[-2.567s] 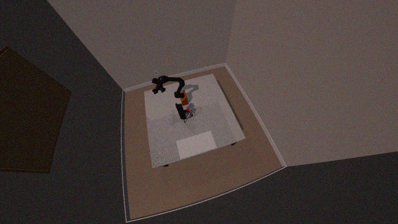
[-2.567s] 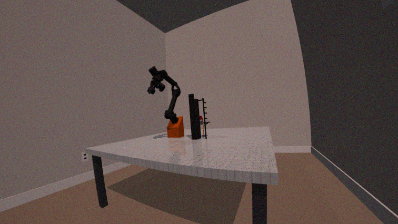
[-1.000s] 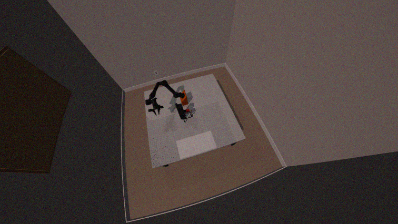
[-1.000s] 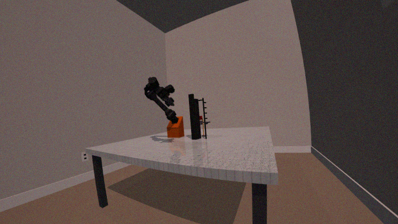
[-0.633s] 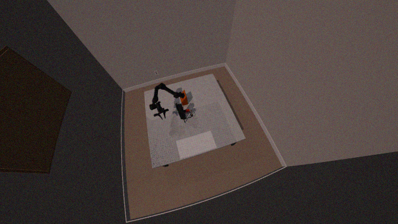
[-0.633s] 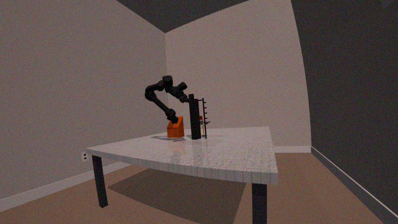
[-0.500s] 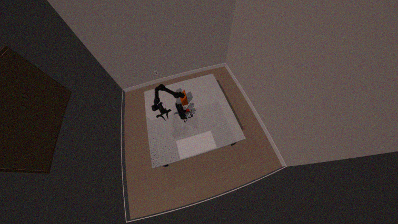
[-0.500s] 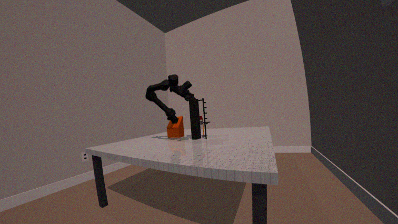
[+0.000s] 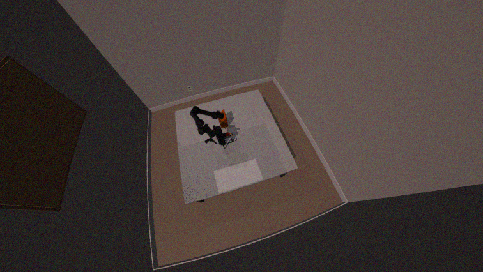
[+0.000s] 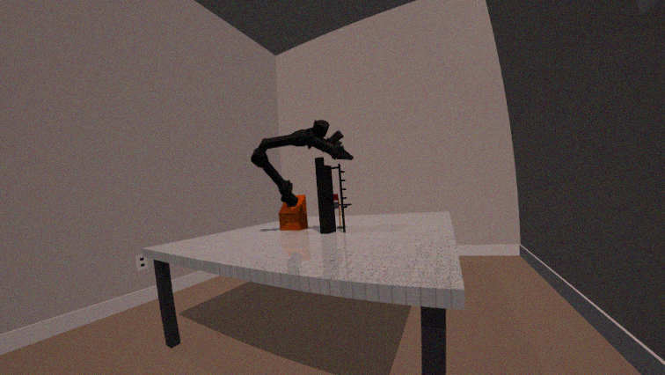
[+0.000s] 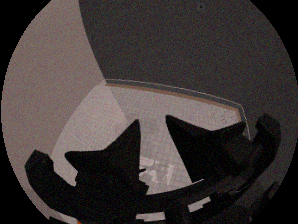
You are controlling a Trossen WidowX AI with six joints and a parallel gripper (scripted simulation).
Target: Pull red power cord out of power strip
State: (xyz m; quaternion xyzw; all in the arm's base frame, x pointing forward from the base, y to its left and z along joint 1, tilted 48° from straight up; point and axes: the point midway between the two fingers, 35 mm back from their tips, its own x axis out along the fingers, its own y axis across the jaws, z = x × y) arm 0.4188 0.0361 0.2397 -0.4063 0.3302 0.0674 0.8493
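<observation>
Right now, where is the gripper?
In the exterior view the gripper hangs in the air just above the top of the upright black power strip, well above the red plug low on the strip's right side, holding nothing.

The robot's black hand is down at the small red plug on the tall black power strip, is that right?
No. In the exterior view the hand is up by the top of the tall black power strip; the small red plug sits low on it.
</observation>
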